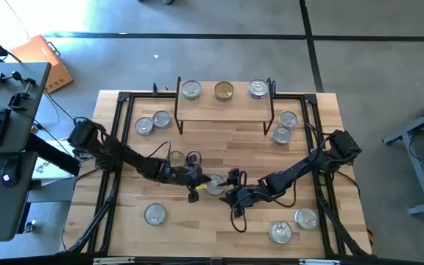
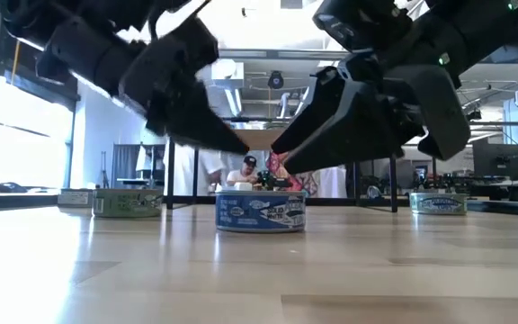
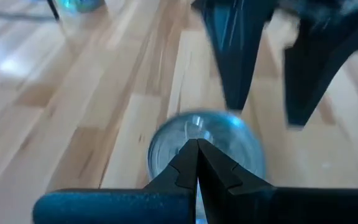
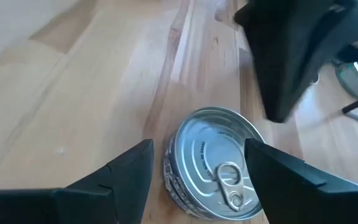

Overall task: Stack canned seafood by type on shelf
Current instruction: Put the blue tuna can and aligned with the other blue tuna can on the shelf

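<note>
A silver-lidded tin [image 1: 214, 185] with a bluish side label [image 2: 261, 212] stands on the tabletop between both grippers. My left gripper [image 1: 199, 181] is shut; its joined tips [image 3: 197, 144] hover over the tin's lid [image 3: 229, 134] on the tin's left. My right gripper [image 1: 228, 190] is open, its two fingers [image 4: 129, 168] standing either side of the tin [image 4: 219, 165], just above it in the low view. The shelf [image 1: 223, 107] at the far side carries two silver-lidded tins [image 1: 191, 90] and one gold-lidded tin [image 1: 224, 90].
A gold-lidded tin [image 1: 177, 157] sits beside my left arm. Other tins stand left of the shelf [image 1: 153, 122], right of it [image 1: 284, 126], near the left front [image 1: 155, 214] and right front [image 1: 293, 225]. A black frame [image 1: 120, 147] borders the table.
</note>
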`<state>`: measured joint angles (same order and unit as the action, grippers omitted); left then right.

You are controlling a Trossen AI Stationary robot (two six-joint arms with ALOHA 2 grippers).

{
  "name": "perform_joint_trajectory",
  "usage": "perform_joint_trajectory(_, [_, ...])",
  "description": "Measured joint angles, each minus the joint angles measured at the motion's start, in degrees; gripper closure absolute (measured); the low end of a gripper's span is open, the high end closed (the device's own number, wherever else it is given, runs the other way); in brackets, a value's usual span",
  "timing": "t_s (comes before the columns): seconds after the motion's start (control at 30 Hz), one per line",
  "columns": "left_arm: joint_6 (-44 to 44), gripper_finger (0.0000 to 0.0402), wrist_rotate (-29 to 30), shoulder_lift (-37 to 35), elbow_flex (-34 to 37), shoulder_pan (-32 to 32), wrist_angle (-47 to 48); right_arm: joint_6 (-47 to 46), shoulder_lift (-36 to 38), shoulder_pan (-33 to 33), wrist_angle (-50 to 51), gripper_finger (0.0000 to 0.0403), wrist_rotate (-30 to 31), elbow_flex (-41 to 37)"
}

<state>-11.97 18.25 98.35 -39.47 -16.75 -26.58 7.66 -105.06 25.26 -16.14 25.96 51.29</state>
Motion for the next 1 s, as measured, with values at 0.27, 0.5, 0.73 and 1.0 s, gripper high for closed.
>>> perform_joint_trajectory(0.27, [-2.39, 0.0402, 0.68, 2.94, -0.23, 0.93, 5.02, -1.33, 0.0, 0.02, 1.35, 0.0158, -1.6, 0.0])
perform_joint_trajectory(0.5, [2.51, 0.0402, 2.59, 2.92, -0.27, 1.9, 7.99, -6.3, 0.0, -0.11, 3.98, 0.0158, -2.37, 0.0])
perform_joint_trajectory(0.73, [6.15, 0.0402, 2.52, 2.99, -0.21, 3.04, 7.75, -4.47, 0.0, -0.11, 3.94, 0.0158, -1.62, 0.0])
perform_joint_trajectory(1.0, [6.72, 0.0401, 1.8, 3.45, 0.19, 3.37, 8.91, 14.97, 0.0, -0.26, 1.8, 0.0158, 2.74, 0.0])
